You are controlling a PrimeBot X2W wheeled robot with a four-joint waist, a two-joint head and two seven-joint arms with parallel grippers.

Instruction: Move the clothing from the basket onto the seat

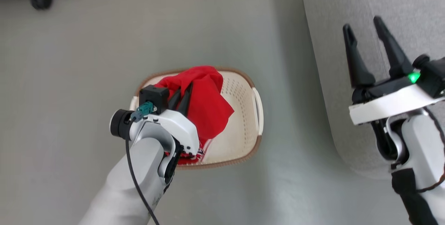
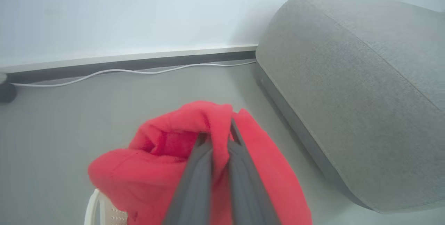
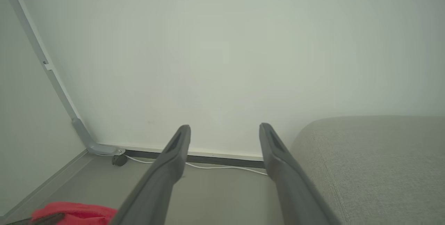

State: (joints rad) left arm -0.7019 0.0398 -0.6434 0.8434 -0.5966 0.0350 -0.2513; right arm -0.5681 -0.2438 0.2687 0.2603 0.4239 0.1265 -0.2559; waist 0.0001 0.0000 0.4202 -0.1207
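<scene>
At the centre of the head view, we see the left gripper (image 1: 185, 91) with its jaws pinching a fold of the plain red garment (image 1: 208, 103), which is bunched over the basket (image 1: 243, 127) on the grey floor (image 1: 69, 79). We make out the jersey (image 1: 201, 152) by its striped trim at the basket's lower edge, beside the wrist. At the right of the frame, the right gripper (image 1: 361, 26) holds its jaws spread and empty over the seat (image 1: 347, 2), which stands near the basket's right.
</scene>
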